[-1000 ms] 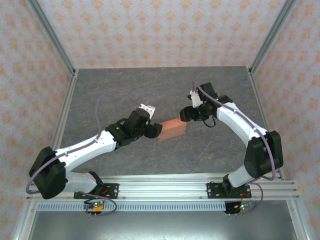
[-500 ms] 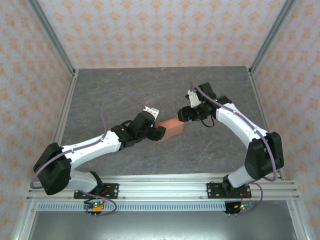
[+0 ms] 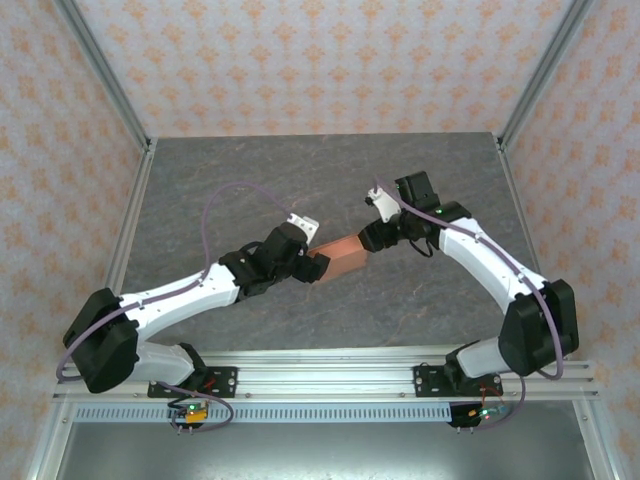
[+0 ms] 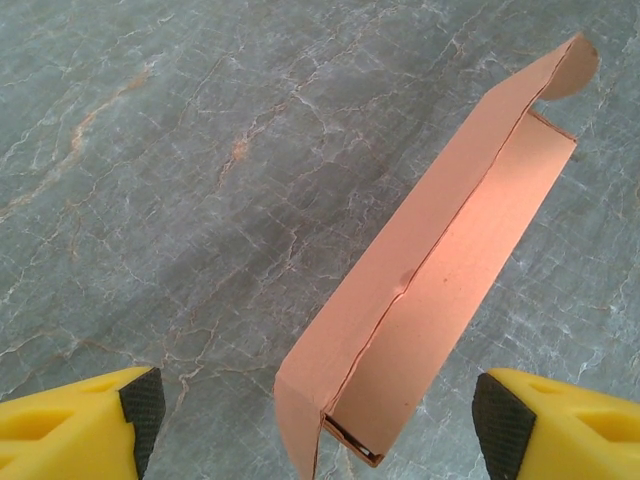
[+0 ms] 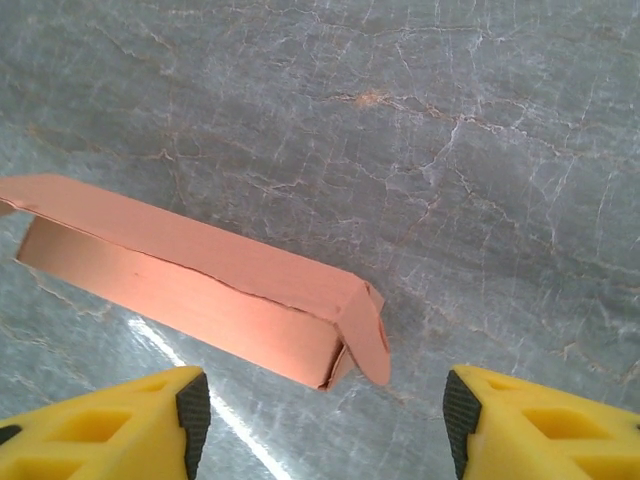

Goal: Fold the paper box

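The paper box [image 3: 340, 258] is a long, flat salmon-orange box lying on the grey marbled table [image 3: 250, 180] between the two arms. In the left wrist view the paper box [image 4: 440, 260] has its near end between my left gripper [image 4: 320, 425], whose fingers stand wide apart and touch nothing; a seam along the lid gapes slightly. My right gripper [image 5: 325, 410] is also open, just short of the paper box [image 5: 200, 280], whose rounded end flap [image 5: 368, 335] hangs loose. From above, the left gripper [image 3: 312, 263] and right gripper [image 3: 372, 238] face opposite ends.
Patterned walls with metal corner posts [image 3: 100, 70] enclose the table on three sides. An aluminium rail [image 3: 320, 375] carrying both arm bases runs along the near edge. Purple cables [image 3: 215, 200] loop above each arm.
The left arm has hardly moved, keeping its open fingers around the box's left end. The right gripper has shifted slightly toward the box's right end. The box has barely moved.
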`<action>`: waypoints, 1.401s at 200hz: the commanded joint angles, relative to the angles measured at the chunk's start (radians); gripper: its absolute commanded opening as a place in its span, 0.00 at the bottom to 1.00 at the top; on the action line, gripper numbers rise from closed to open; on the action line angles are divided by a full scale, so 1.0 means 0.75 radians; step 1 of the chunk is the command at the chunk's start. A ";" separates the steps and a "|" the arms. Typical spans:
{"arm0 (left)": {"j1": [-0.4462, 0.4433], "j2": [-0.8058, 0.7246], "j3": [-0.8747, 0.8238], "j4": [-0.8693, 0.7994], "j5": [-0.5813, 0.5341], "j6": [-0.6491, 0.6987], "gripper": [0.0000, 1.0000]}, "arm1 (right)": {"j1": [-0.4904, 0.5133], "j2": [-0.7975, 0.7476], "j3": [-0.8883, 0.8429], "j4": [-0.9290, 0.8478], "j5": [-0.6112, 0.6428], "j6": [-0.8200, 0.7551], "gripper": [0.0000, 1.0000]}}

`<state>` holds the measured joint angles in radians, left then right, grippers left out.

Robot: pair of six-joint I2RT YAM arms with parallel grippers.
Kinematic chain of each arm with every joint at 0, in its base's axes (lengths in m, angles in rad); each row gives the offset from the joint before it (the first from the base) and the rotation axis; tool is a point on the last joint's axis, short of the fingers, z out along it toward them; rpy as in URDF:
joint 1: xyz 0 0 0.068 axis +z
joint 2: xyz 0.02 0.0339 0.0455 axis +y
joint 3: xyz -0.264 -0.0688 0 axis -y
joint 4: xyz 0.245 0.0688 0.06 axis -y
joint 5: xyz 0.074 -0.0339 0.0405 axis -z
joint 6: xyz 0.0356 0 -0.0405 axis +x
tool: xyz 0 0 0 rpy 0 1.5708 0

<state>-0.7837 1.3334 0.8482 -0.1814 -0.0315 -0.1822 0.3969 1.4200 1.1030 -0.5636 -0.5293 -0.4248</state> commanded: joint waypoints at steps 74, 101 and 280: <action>-0.015 0.096 0.019 0.045 -0.020 -0.011 0.77 | 0.035 0.120 0.021 0.136 0.044 -0.133 0.32; -0.016 0.121 0.044 0.031 -0.037 -0.008 0.73 | 0.045 0.102 -0.001 0.165 0.068 -0.098 0.21; -0.017 0.294 0.209 -0.112 -0.218 -0.153 0.60 | 0.325 0.113 0.133 -0.091 0.528 0.722 0.05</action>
<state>-0.7921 1.5368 0.9794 -0.2409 -0.1627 -0.2844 0.6178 1.4849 1.1282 -0.5529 -0.0963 0.0666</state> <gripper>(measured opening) 0.596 0.059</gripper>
